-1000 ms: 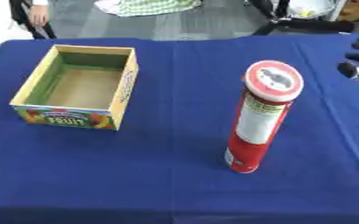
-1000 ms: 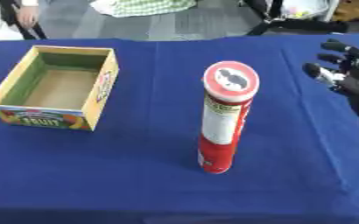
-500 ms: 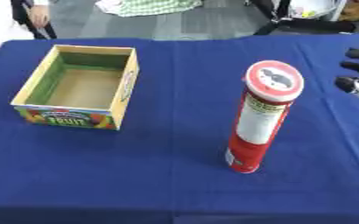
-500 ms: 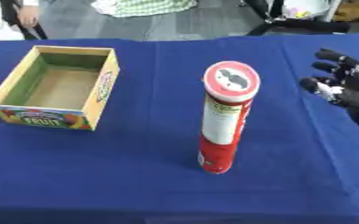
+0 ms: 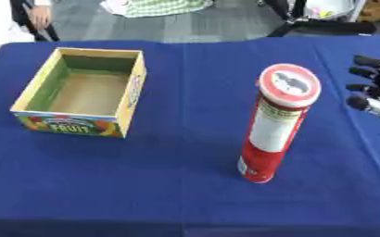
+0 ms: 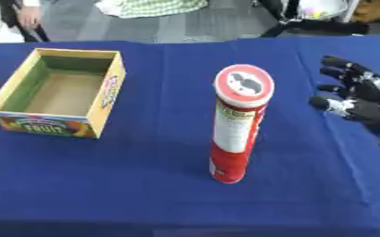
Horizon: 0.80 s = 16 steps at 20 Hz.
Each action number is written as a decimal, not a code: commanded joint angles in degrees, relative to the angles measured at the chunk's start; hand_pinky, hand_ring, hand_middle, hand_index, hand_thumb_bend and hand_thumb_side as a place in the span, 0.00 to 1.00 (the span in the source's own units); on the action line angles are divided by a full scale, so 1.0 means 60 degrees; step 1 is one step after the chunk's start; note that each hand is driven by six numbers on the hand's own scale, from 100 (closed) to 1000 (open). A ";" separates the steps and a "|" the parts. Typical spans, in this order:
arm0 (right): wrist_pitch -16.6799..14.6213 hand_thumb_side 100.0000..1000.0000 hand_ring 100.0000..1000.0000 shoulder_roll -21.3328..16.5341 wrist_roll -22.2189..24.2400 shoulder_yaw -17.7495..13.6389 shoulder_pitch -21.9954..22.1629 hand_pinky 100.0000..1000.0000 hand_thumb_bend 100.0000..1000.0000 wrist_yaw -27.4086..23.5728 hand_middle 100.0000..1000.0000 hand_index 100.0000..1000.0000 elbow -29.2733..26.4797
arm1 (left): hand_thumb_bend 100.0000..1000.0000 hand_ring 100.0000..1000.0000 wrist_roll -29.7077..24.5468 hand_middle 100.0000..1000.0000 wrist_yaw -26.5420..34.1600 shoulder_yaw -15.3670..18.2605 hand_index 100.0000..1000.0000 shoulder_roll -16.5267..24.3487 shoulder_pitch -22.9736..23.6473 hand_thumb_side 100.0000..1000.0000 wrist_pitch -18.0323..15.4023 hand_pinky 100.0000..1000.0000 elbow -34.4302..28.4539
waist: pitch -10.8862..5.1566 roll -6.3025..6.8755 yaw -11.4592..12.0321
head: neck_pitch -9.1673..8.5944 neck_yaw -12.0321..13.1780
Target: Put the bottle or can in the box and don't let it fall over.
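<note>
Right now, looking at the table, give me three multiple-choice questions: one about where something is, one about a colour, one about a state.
1. Where is the box relative to the can?
A. To its left
B. To its right
C. Under it

2. What colour is the tablecloth?
A. Green
B. Blue
C. White

3. How is the can standing?
A. Lying on its side
B. Inside the box
C. Upright on the cloth

Answers: 1 A, the box sits at the left of the table, the can nearer the right hand. 2 B, the cloth is blue all over. 3 C, the can stands on its base, lid up, untouched.
</note>
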 commanded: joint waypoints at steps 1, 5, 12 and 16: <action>-0.0076 0.11 1.00 -0.0419 0.0456 -0.0050 -0.0116 0.83 0.78 -0.0005 1.00 0.86 -0.0098 | 0.44 1.00 -0.0002 0.90 -0.0021 0.0084 0.83 0.0295 -0.0075 0.87 -0.0012 0.67 -0.0127 | -0.0074 -0.0013 0.0022 | 0.0051 -0.0007; -0.0111 0.12 1.00 -0.0409 0.0925 0.0004 -0.0160 0.84 0.79 0.0043 1.00 0.87 0.0015 | 0.44 1.00 -0.0010 0.90 -0.0015 0.0074 0.82 0.0287 -0.0081 0.87 -0.0007 0.67 -0.0124 | -0.0072 -0.0019 0.0038 | 0.0051 0.0014; -0.0131 0.15 1.00 -0.0350 0.1521 0.0120 -0.0271 0.85 0.82 0.0111 1.00 0.89 0.0195 | 0.44 1.00 -0.0027 0.90 -0.0009 0.0056 0.83 0.0277 -0.0095 0.87 -0.0001 0.67 -0.0121 | -0.0062 -0.0012 0.0054 | 0.0051 0.0026; -0.0066 0.17 1.00 -0.0296 0.1621 0.0229 -0.0327 0.86 0.84 0.0263 1.00 0.90 0.0238 | 0.44 1.00 -0.0039 0.90 -0.0004 0.0047 0.83 0.0277 -0.0113 0.87 -0.0002 0.67 -0.0126 | -0.0054 -0.0010 0.0067 | 0.0051 0.0020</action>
